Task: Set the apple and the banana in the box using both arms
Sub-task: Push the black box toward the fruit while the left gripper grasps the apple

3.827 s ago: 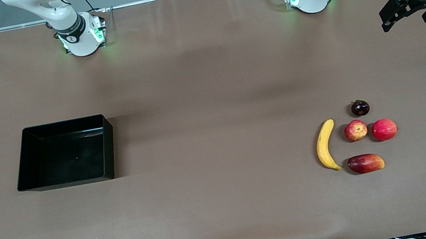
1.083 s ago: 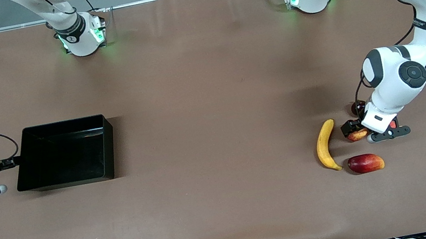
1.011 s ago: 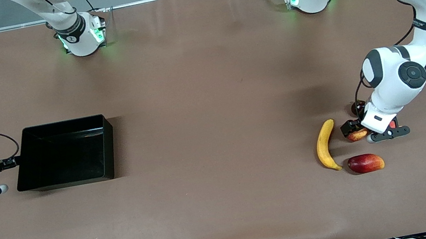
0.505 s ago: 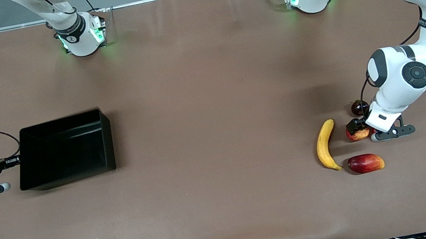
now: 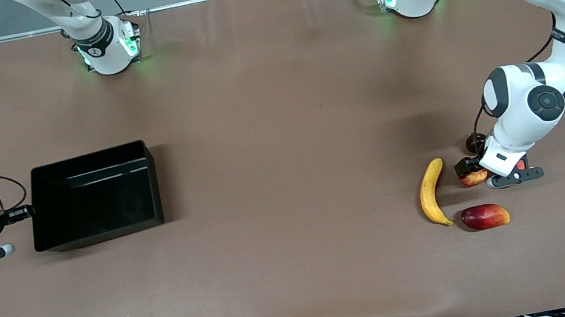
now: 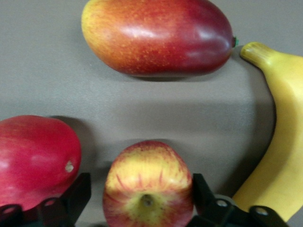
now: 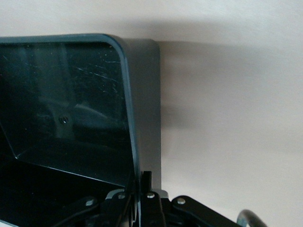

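Glossy black plastic on the box (image 5: 92, 198), fine scratches catching light along the inner wall. Matt brown covering on the counter (image 5: 286, 181), faintly rippled. Smooth, waxy skin on the apple (image 6: 147, 189), the mango (image 6: 158, 35) shiny with highlights, the banana (image 6: 279, 142) duller. Glossy white plastic shells on both arms; matt black on the left end effector (image 6: 142, 210) and right end effector (image 7: 142, 198).

Apple (image 5: 473, 178) beside banana (image 5: 432, 192)
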### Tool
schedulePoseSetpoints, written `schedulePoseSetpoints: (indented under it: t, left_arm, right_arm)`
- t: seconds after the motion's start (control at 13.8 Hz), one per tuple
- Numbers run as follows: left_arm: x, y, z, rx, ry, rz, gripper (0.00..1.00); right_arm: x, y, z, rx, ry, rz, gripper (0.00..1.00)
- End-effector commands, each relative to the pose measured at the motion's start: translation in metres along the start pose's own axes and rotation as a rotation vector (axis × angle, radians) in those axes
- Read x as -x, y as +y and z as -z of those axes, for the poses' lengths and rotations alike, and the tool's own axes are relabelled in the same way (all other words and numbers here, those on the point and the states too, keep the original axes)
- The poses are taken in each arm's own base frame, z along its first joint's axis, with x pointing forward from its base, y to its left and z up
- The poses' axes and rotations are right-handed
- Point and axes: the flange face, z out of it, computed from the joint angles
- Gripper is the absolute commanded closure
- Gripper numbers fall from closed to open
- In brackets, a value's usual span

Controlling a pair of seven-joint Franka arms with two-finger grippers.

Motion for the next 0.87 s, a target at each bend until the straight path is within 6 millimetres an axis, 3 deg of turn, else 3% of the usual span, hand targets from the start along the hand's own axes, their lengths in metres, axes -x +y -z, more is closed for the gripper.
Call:
schedulePoseSetpoints:
  t: [0.0, 0.14, 0.22, 0.43, 0.79]
  left_arm:
    - [0.005, 0.003, 0.0, -0.006, -0.003, -0.012, 0.52]
    - [0.006, 0.002, 0.0, -0.006, -0.006, -0.011, 0.88]
    - [0.005, 0.003, 0.003, -0.007, -0.003, -0.013, 1.0]
    - [0.0, 0.012, 0.036, -0.017, -0.007, -0.03, 1.0]
    - [0.004, 0.054, 0.115, -0.034, -0.048, -0.008, 1.0]
  right_arm:
    - [-0.003, -0.04, 0.021, -0.064, -0.023, -0.022, 1.0]
    - [-0.014, -0.083, 0.016, -0.045, -0.053, 0.028, 1.0]
    - [-0.017, -0.106, 0.014, -0.038, -0.066, 0.037, 1.0]
    - [-0.028, -0.183, 0.005, -0.041, -0.085, 0.02, 1.0]
    - [-0.035, -0.344, -0.037, -0.047, -0.102, -0.057, 1.0]
